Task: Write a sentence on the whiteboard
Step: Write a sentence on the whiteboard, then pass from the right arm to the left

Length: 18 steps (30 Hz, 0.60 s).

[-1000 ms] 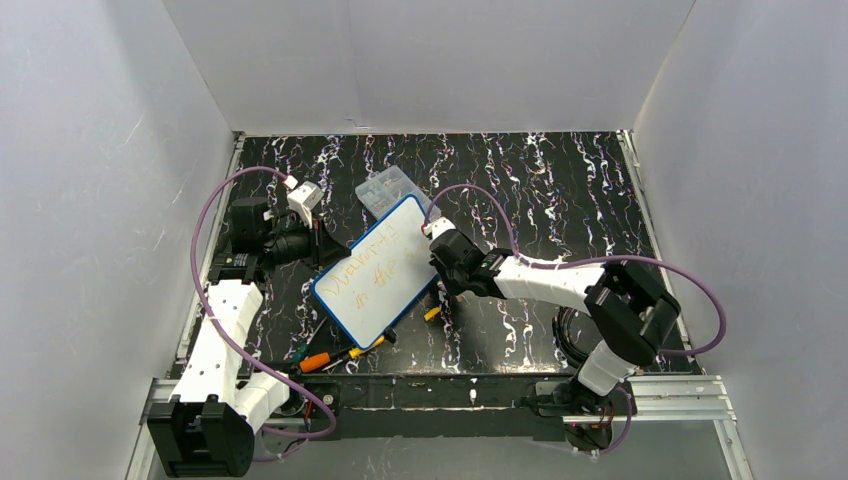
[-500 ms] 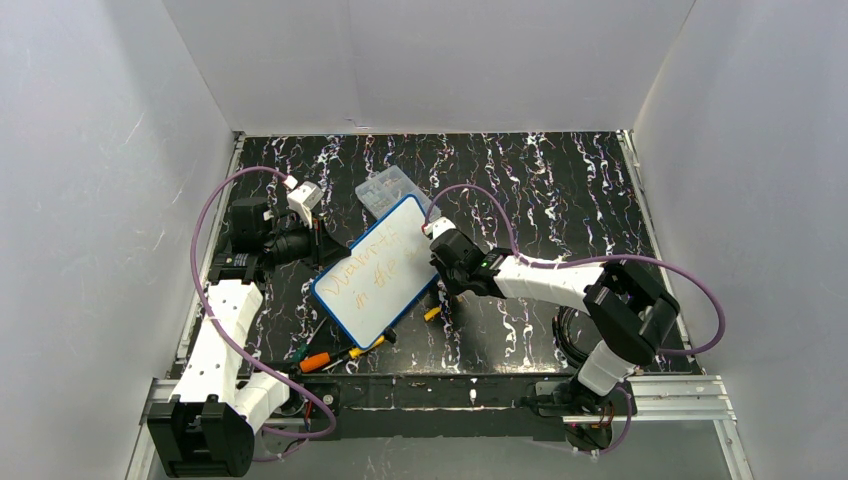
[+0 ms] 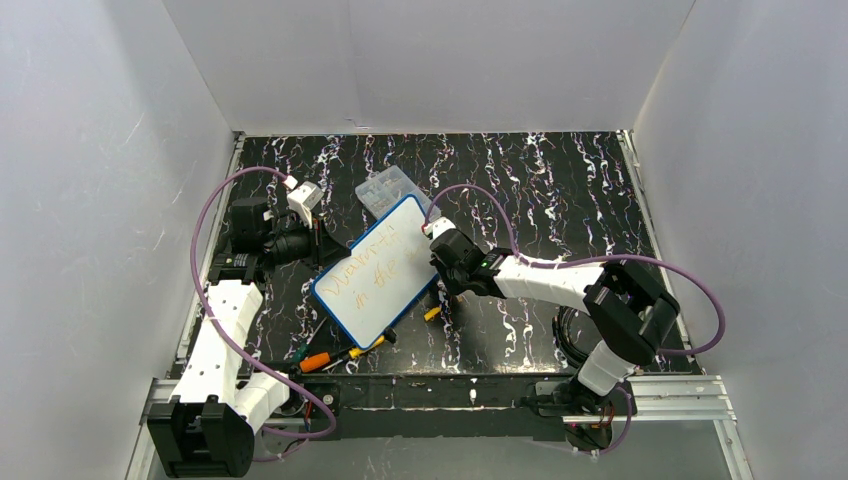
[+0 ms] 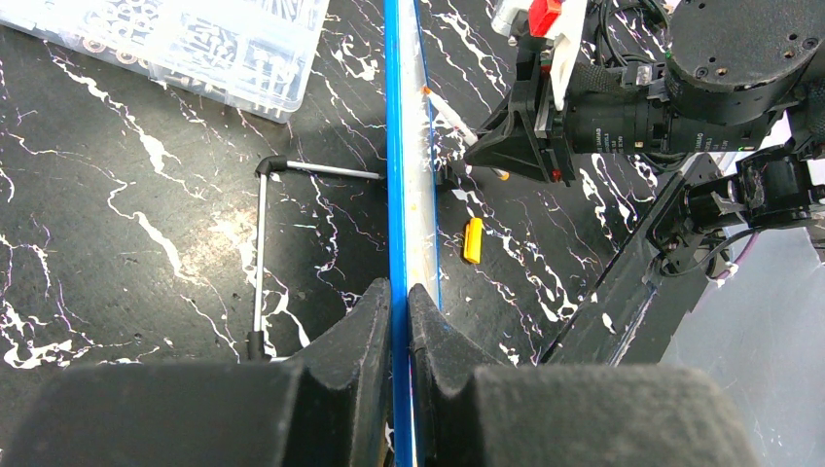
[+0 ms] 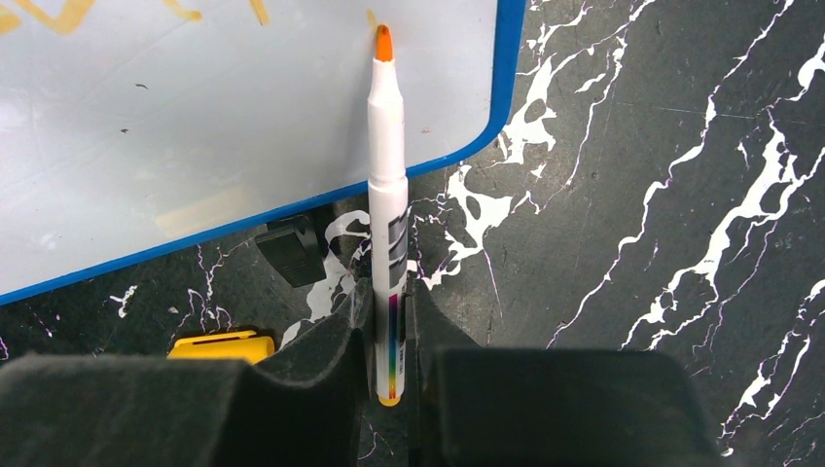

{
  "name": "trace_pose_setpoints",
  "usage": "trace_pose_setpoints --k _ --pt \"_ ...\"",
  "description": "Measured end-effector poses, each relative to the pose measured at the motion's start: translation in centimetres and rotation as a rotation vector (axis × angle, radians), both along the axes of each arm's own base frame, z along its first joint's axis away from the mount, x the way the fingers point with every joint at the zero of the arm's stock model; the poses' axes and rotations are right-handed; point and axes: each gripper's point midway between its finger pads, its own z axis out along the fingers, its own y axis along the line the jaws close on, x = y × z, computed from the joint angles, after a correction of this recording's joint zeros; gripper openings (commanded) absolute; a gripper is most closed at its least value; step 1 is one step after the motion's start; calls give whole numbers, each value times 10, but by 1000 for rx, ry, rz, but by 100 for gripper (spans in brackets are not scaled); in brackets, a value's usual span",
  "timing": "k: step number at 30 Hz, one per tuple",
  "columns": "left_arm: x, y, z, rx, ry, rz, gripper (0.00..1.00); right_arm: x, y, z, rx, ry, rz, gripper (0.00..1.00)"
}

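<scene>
Jaws clamped: left gripper (image 4: 399,297) on whiteboard (image 4: 394,146) rim, right gripper (image 5: 389,311) on marker (image 5: 387,175), tip pointing ahead onto board near its rim.

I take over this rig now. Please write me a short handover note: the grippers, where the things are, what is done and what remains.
Left gripper: shut on the whiteboard, clamping its blue rim.
Right gripper: shut on the marker, with the orange tip at the board near a corner; contact is not certain.
The board is between the arms, beside the clear box.
Done: the sentence shows two slanted orange lines.
Left: probably finishing the second line; the lettering is small, but 'in the' can be read.
</scene>
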Motion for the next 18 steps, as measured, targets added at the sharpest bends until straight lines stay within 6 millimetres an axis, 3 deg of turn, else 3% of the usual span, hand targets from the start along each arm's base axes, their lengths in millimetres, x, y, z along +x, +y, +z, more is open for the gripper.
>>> trace_pose_setpoints --k 5,10,13,14,15,18 --pt "0 0 0 0 0 1 2 0 -1 0 -3 2 0 1" --pt "0 1 0 6 -2 6 39 -7 -10 8 -20 14 -1 1" --pt "-1 1 0 11 -3 12 59 -12 -18 39 16 -17 -10 1" --pt "-1 2 1 12 -5 15 73 -13 -21 52 36 -35 -15 1" --pt "-2 2 2 13 -9 19 81 -14 -24 65 56 -53 -19 1" --pt "-2 3 6 18 -28 35 87 -19 -33 95 88 -82 -26 1"
